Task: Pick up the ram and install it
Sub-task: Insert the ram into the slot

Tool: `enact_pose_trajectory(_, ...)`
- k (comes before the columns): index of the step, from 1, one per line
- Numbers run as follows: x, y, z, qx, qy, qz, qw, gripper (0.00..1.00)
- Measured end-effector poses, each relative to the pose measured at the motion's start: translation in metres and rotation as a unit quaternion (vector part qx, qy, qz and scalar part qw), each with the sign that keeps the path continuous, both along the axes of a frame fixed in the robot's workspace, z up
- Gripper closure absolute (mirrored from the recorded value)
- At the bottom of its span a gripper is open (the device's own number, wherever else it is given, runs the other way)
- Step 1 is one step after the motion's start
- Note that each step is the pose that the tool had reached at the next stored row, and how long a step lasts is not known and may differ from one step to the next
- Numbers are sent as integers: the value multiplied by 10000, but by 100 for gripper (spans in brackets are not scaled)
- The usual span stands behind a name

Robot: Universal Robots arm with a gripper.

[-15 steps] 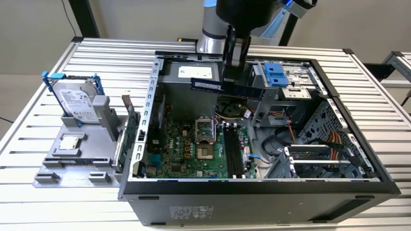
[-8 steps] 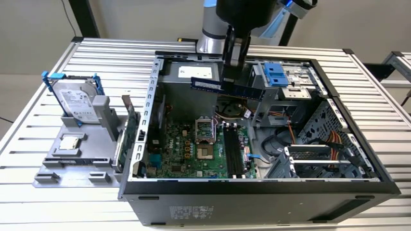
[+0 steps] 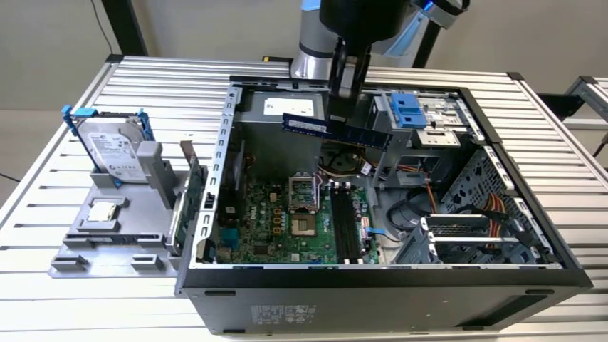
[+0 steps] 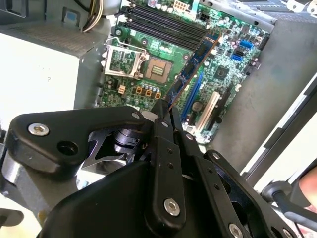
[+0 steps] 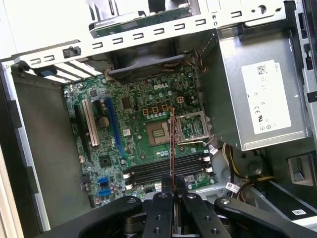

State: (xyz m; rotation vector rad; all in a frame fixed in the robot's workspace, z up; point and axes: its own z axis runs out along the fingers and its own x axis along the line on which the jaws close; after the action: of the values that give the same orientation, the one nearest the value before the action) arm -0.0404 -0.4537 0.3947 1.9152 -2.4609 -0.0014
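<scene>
Arm is positioned over the open computer case [image 3: 380, 288], which sits on the slatted metal table [image 3: 171, 78].

- Gripper [image 3: 344, 121]: jaws are pressed onto the ram [image 3: 306, 125]. The stick is pinched near its middle and is held clear of the board. In the first wrist view the two fingers [image 5: 159, 208] are seen flanking the thin edge of the ram [image 5: 172, 144].
- Ram position: it is suspended above the case interior, toward the case's far wall. It is tilted in the exterior view, with the end at that view's right lower. In the second wrist view the ram [image 4: 194, 63] is seen reaching out from the fingertips over the motherboard [image 4: 223, 64].
- Memory slots [image 5: 166, 171]: four long black slots are noted on the motherboard, just beside the CPU socket [image 5: 159, 133]. No stick is seated in them.
- Power supply [image 5: 257, 99]: a grey box is mounted against the case's far wall.
- Near the table's edge at the exterior view's left, a grey fixture [image 3: 105, 246] is recorded. It carries an upright hard drive [image 3: 114, 149] in a blue bracket. A green card [image 3: 195, 203] is stood on edge at the side of the fixture nearest the case.
</scene>
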Motion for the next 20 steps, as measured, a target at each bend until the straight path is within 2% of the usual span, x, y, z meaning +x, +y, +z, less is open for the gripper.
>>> enact_pose_trajectory(20, 0, 0, 0, 0, 0, -397, 9992, 100)
